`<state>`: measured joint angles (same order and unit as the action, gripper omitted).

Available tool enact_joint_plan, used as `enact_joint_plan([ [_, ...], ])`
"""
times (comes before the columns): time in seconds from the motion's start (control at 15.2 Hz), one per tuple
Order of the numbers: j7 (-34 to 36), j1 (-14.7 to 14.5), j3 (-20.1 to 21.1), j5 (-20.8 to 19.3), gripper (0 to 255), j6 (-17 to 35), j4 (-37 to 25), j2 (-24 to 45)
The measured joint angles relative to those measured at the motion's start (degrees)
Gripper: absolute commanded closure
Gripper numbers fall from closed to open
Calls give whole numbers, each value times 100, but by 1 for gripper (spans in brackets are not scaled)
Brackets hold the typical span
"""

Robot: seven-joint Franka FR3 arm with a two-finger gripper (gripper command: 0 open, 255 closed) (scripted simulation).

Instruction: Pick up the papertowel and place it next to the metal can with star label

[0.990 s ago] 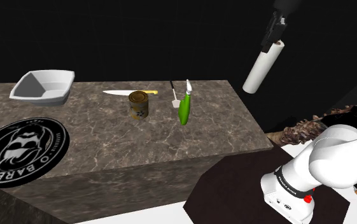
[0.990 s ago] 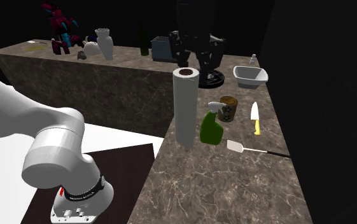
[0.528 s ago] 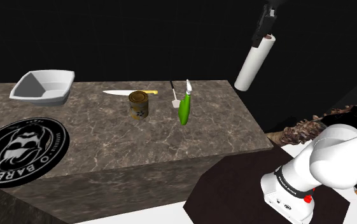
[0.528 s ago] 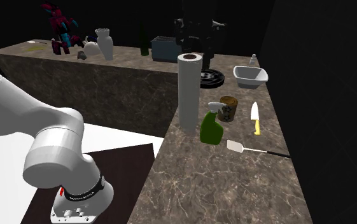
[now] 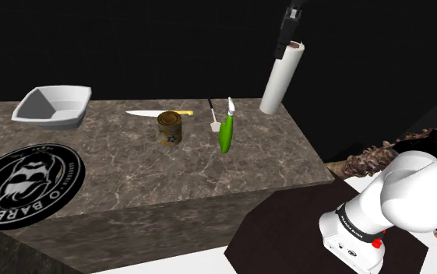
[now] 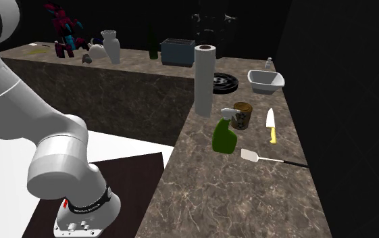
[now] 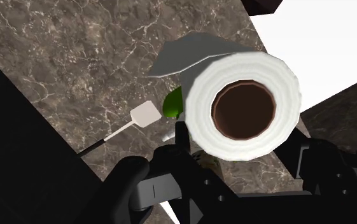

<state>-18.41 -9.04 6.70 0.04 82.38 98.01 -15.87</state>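
– Now, tool state?
– The gripper (image 5: 288, 40) is clamped on the upper end of the paper towel roll (image 5: 281, 78). In the wrist view one black finger sits on each side of the roll, and the brown cardboard core faces the camera.

– Position of the roll?
– In the shoulder view it is at the upper right of centre. It hangs from the gripper with its top leaning slightly right, and its lower end overlaps the far right corner of the marble counter (image 5: 131, 175). In the second exterior view it appears upright at the upper middle of the frame, beside the counter's inner corner.

– Position of the can?
– The brown metal can (image 5: 170, 128) stands upright on the counter at the middle of the shoulder view. It is well apart from the roll, lower and to the left.

– Adjacent items?
– A green spray bottle (image 5: 225, 134) lies just right of the can. A white spatula (image 5: 212, 117) lies between them, further back. A yellow-handled knife (image 5: 158, 114) lies behind the can. A white bowl (image 5: 51, 105) is at the upper left and a round black lettered mat (image 5: 26, 183) is at the lower left.
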Motion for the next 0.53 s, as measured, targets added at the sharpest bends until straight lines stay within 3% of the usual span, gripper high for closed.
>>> enact_joint_plan([
  [0.53, 1013, -369, 642, -131, 255, -212, -1522, 1350],
])
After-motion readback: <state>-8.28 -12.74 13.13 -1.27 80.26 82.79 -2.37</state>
